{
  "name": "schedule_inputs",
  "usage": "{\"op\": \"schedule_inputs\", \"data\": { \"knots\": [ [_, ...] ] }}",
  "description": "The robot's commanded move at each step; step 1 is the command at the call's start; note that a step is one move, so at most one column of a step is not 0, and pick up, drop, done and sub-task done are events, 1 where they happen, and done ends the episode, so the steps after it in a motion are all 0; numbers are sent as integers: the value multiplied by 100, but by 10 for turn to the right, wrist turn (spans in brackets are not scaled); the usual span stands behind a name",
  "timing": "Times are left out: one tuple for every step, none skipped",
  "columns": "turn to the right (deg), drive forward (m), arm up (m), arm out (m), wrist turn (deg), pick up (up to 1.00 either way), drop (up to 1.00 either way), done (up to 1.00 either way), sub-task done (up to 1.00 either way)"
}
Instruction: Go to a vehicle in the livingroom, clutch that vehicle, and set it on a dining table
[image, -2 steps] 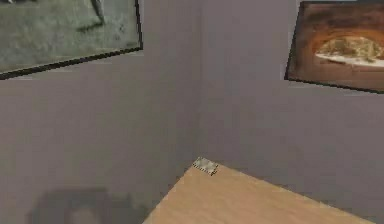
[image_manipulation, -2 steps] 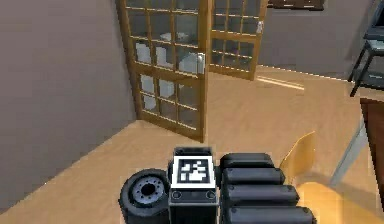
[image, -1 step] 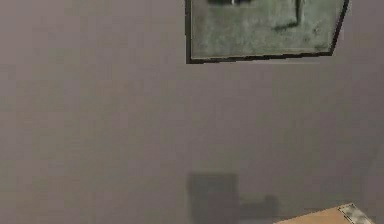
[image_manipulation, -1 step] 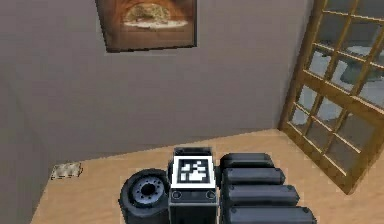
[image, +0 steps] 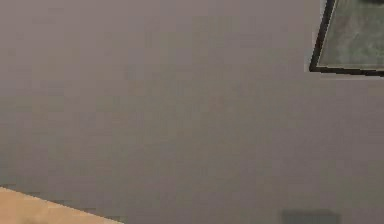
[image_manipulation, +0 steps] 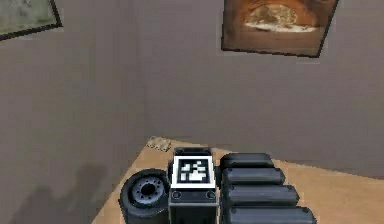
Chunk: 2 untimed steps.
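Judging by what shows, the task is in its early part. The robot faces a bare wall (image: 150, 100), with a framed picture (image: 350, 35) at one o'clock. In the arm side view the arm (image_manipulation: 255, 185) lies over a wooden top (image_manipulation: 330, 185). The gripper (image_manipulation: 145, 197) sits at eight o'clock of the marker (image_manipulation: 192, 170), and I cannot tell whether it holds anything. A small pale thing (image_manipulation: 157, 143) at eleven o'clock may or may not be the vehicle. Grasping and placing seem still to do.

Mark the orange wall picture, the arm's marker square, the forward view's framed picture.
Orange wall picture (image_manipulation: 278, 22): arm side view, canvas middle.
Marker square (image_manipulation: 192, 170): arm side view, its centre.
Framed picture (image: 358, 35): forward view, canvas.
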Motion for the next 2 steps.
{"op": "schedule_inputs", "data": {
  "knots": [
    [450,0,0,0,0,0,0,0,0],
    [270,0,0,0,0,0,0,0,0]
  ]
}}
